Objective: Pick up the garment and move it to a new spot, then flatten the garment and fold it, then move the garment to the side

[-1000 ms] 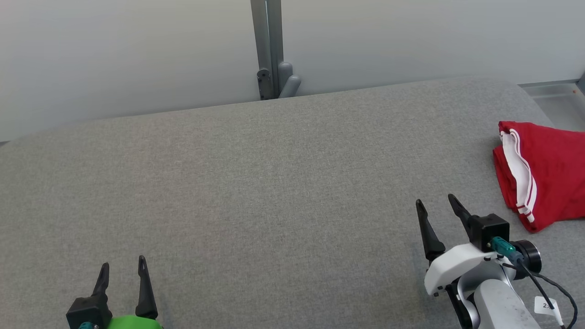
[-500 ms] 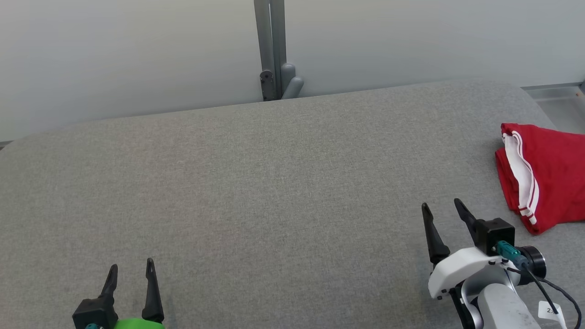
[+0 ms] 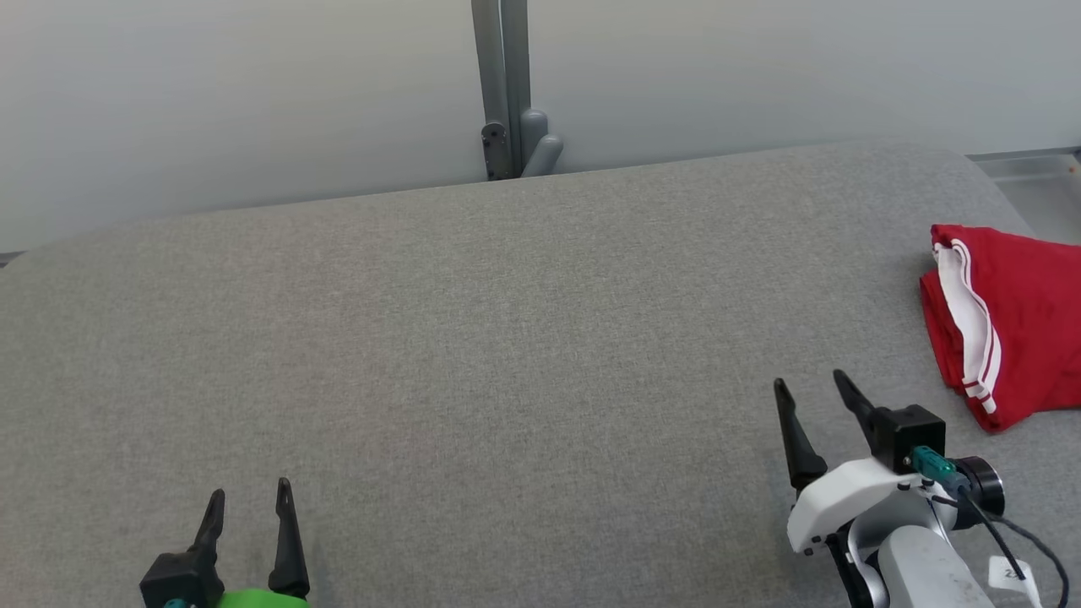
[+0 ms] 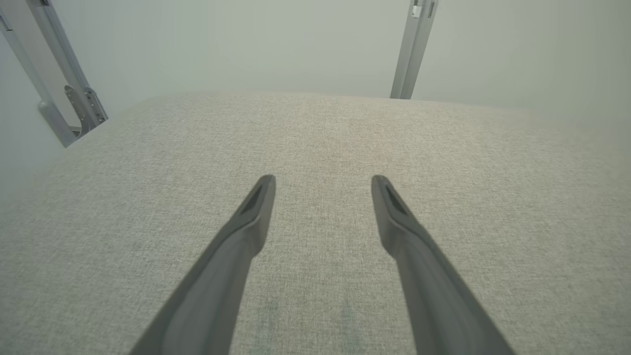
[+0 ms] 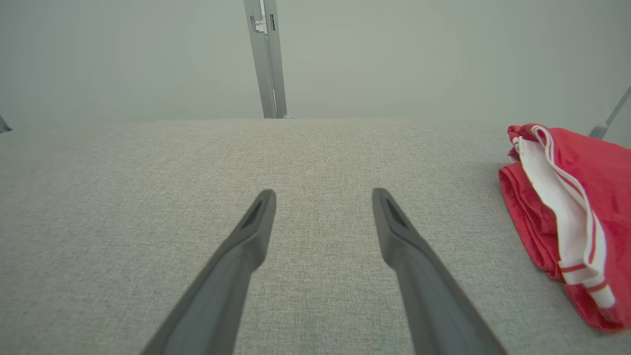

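Head-camera view down onto a grey padded table (image 3: 507, 338). Red garment (image 3: 1034, 321) with white striped trim at three o'clock, near the table's right edge, gathered in stacked layers rather than spread flat, partly cut off by the frame. Right gripper (image 3: 808, 380) at five o'clock, near the cloth but not touching it, fingers spread wide, nothing between them. Left gripper (image 3: 251, 490) at seven o'clock, well apart from the garment, likewise spread wide and empty. Grey metal post (image 3: 502, 84) at twelve o'clock behind the table. Step in hand: not settled by this scene. Fits either a bundle lying at the edge, due to be picked up and carried toward the middle, or a folded piece set aside at the end, both arms clear of it. If more handling is due: likely work for the right gripper as the nearer one, with a low reach toward three o'clock and a pinch through several soft layers at once.
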### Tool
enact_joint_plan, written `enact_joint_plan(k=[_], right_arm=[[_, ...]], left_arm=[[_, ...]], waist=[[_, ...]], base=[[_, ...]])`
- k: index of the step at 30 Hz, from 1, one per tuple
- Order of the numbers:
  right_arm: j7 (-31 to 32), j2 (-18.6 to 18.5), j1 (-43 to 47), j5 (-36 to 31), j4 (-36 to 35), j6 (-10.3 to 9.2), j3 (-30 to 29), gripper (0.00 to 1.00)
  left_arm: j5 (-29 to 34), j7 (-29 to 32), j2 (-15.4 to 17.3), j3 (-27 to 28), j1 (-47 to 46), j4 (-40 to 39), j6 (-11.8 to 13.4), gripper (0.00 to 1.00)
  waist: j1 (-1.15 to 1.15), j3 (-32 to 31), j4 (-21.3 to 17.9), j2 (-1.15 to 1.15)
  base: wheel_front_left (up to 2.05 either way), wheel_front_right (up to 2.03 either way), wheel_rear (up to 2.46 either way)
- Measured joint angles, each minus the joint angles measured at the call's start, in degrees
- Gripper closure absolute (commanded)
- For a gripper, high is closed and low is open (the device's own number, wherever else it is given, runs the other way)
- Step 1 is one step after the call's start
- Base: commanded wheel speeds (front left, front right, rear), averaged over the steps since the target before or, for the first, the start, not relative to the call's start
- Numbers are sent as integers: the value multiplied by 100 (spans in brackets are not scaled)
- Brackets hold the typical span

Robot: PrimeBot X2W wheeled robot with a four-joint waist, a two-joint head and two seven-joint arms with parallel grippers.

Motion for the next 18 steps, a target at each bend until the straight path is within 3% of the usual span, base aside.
enact_joint_plan(k=[16,17,18], right_arm=[[-1,7,3,-23,89,-3,-18,0],[-1,7,4,-22,88,-3,-10,100],[0,12,15,-21,111,-2,-7,100]], left_arm=[[-82,0,0,-88,-4,16,-64,0],[-112,0,0,-89,-4,15,-104,100],[-112,0,-3,-89,-3,45,-107,100]], waist=[[0,13,295,0],[0,15,295,0],[0,15,296,0]], base=[[0,0,0],[0,0,0],[0,0,0]])
